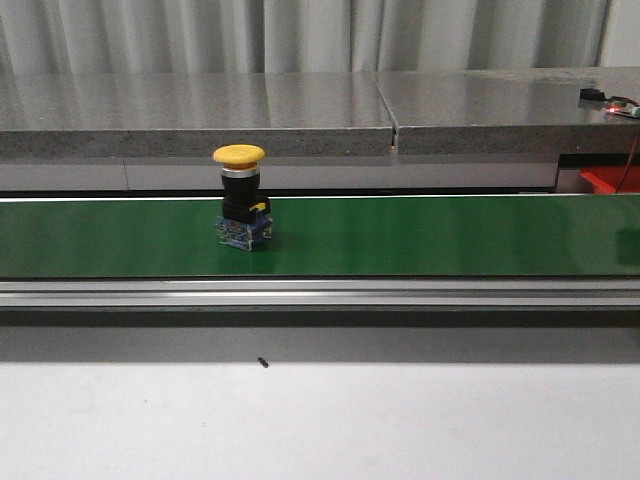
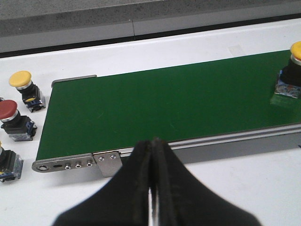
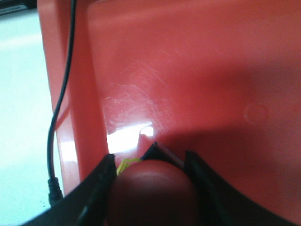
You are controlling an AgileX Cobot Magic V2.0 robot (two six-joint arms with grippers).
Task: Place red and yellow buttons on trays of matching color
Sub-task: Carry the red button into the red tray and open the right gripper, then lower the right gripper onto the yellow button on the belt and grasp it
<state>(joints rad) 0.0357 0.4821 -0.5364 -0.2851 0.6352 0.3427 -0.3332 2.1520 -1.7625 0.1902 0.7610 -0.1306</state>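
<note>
A yellow button stands upright on the green conveyor belt; the left wrist view shows that button at the view's right edge. My left gripper is shut and empty, hovering by the belt's near end. Beside that end on the white table stand a yellow button, a red button and a third, partly cut off button. My right gripper is shut on a red button just above the floor of the red tray. No yellow tray is in view.
A corner of the red tray shows behind the belt at the right. A black cable runs along the tray's wall. A grey stone ledge runs behind the belt, with a small electronic board on it.
</note>
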